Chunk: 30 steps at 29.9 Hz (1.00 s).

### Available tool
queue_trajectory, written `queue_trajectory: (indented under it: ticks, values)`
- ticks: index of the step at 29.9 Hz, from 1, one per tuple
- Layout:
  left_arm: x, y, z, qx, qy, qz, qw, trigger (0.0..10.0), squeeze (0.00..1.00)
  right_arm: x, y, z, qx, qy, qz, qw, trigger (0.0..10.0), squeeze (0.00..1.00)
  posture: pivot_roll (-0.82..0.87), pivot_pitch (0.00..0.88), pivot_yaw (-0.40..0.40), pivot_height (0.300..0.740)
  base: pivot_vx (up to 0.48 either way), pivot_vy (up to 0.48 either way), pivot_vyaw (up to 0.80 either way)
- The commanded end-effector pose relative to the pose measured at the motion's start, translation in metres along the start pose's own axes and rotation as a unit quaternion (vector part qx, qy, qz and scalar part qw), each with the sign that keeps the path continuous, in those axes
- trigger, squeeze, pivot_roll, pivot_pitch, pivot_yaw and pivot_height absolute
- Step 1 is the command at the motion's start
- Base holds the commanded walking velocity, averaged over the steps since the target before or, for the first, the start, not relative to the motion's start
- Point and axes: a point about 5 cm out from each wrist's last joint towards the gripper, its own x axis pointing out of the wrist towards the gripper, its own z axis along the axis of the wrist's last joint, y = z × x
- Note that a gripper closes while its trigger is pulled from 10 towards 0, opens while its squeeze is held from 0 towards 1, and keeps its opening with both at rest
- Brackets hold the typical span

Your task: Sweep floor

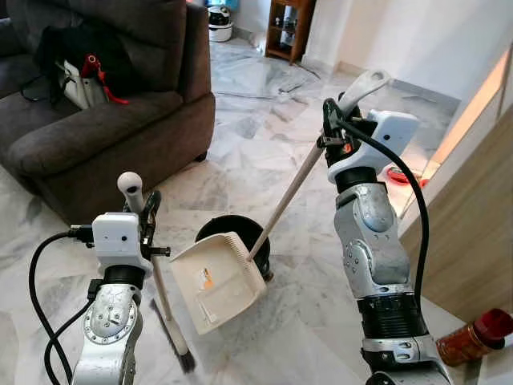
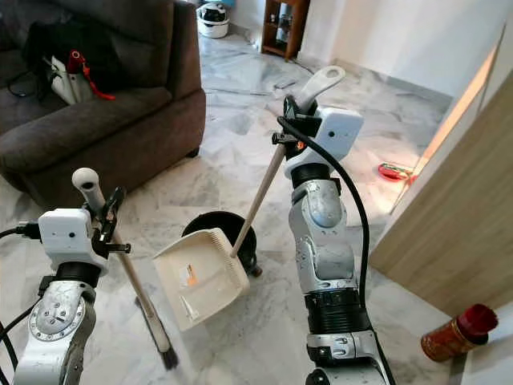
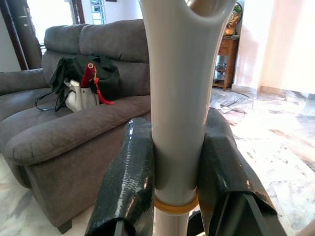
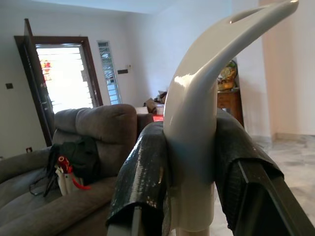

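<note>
My left gripper (image 1: 148, 212) is shut on the white handle of a broom (image 1: 160, 289). The broom's dark bristle head (image 1: 180, 357) rests on the marble floor by my left side. My right gripper (image 1: 333, 128) is shut on the long handle of a cream dustpan (image 1: 218, 281). The dustpan is tilted over a small black bin (image 1: 240, 233) standing on the floor. In the left wrist view both black fingers (image 3: 125, 182) clamp the broom handle (image 3: 179, 98). In the right wrist view the fingers (image 4: 142, 182) clamp the dustpan handle (image 4: 194, 147).
A dark grey sofa (image 1: 96, 120) with a black bag (image 1: 76, 56) stands at the left. A wooden panel (image 1: 473, 224) runs along the right. A red-capped bottle (image 1: 473, 337) stands on the floor at lower right, a red object (image 1: 397, 174) farther back. A wooden shelf (image 1: 288, 28) stands far off.
</note>
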Motion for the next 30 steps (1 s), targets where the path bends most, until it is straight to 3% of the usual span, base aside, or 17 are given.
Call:
queue_trajectory:
  ticks: [1,30]
  values:
    - [0.0039,-0.0008,0.0126,0.005,-0.031,0.000,1.000,10.0,0.00,0.0009,-0.0007,0.0158,0.009,-0.035,-0.002,0.999,10.0,0.00,0.03,0.025,-0.053,0.740,0.304,0.000,0.00]
    - [0.0072,0.0006,0.0194,0.006,-0.044,0.004,0.999,10.0,0.00,0.0009,-0.0009,0.0158,0.010,-0.035,-0.002,0.999,10.0,0.00,0.04,0.021,-0.053,0.740,0.307,0.000,0.00]
